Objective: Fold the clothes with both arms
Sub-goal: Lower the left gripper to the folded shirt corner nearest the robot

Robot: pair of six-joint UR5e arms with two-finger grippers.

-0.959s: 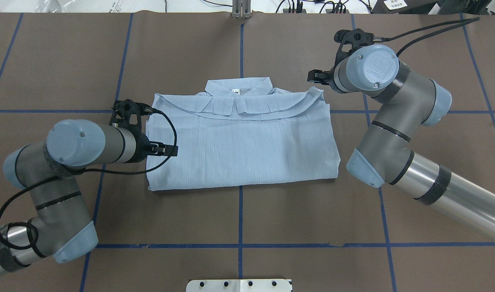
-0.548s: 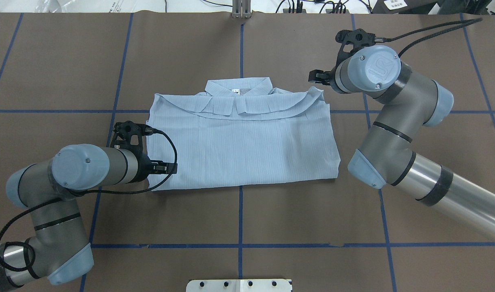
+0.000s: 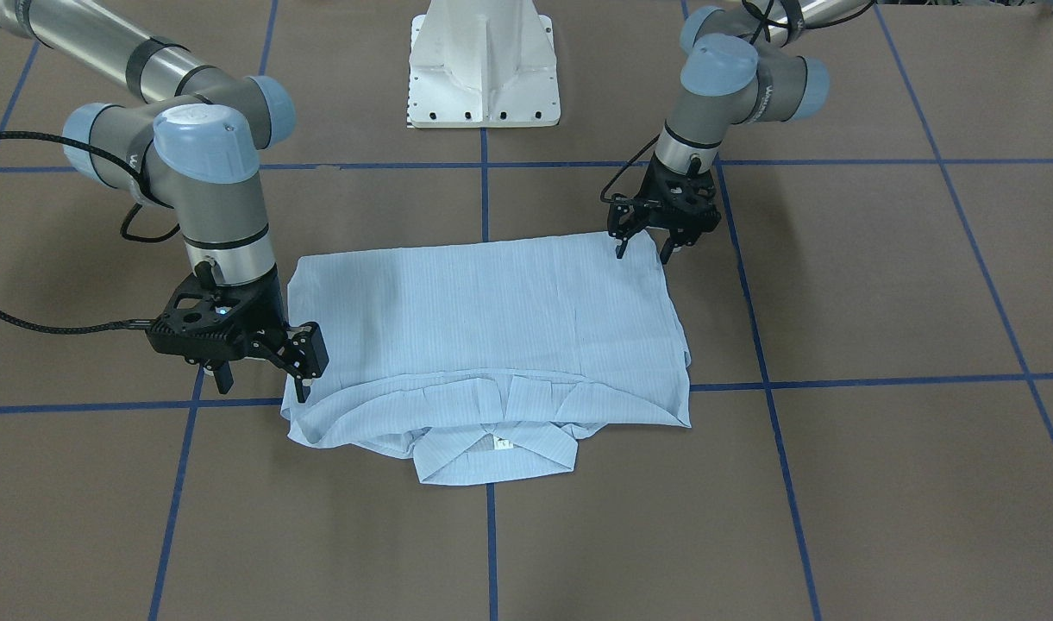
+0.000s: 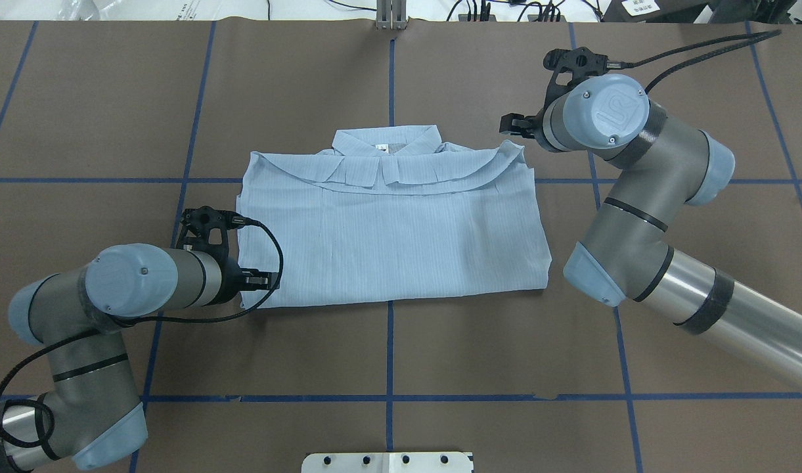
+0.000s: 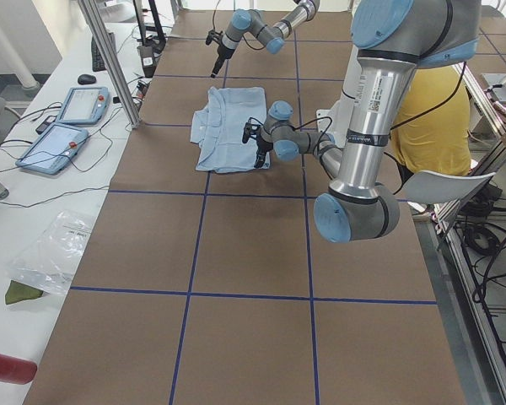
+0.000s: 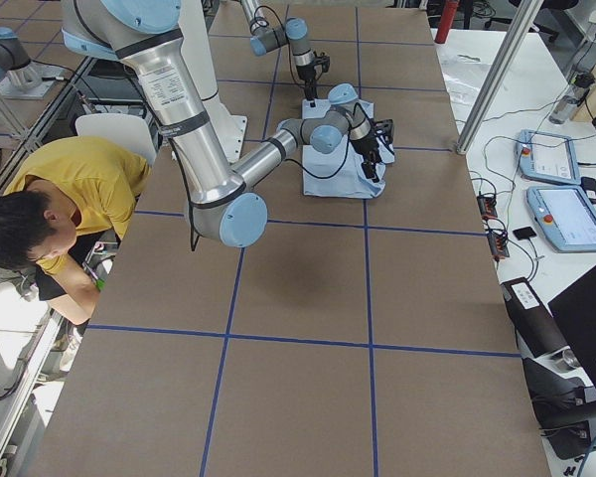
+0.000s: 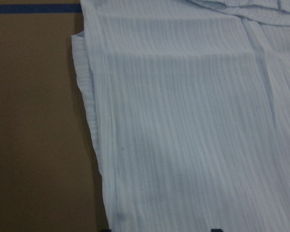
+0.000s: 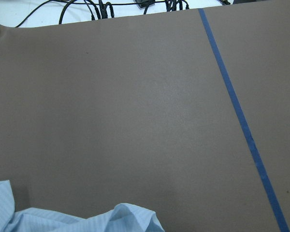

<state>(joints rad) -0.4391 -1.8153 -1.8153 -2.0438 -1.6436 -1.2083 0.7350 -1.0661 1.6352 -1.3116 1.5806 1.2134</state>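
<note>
We seem poised for the next fold: the partly folded light-blue striped shirt (image 3: 483, 319) lies flat amid the brown paper-covered table (image 3: 836, 474), our black left claw (image 3: 642, 250) and black right claw (image 3: 263, 384) spread empty at opposite corners, needing to drop and pinch.

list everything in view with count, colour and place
shirt: 1, light blue, folded, table centre
table: 1, brown, under everything
tape lines: several, blue, gridding the table
pedestal base: 1, white, table's robot-side edge
tablets: 2, blue-grey, side bench
person: 1, yellow top, beside the robot
left arm: 1, silver-grey, robot's left side
right arm: 1, silver-grey, robot's right
left gripper: 1, black, open at shirt's near left corner
right gripper: 1, black, open by shirt's far right corner
</note>
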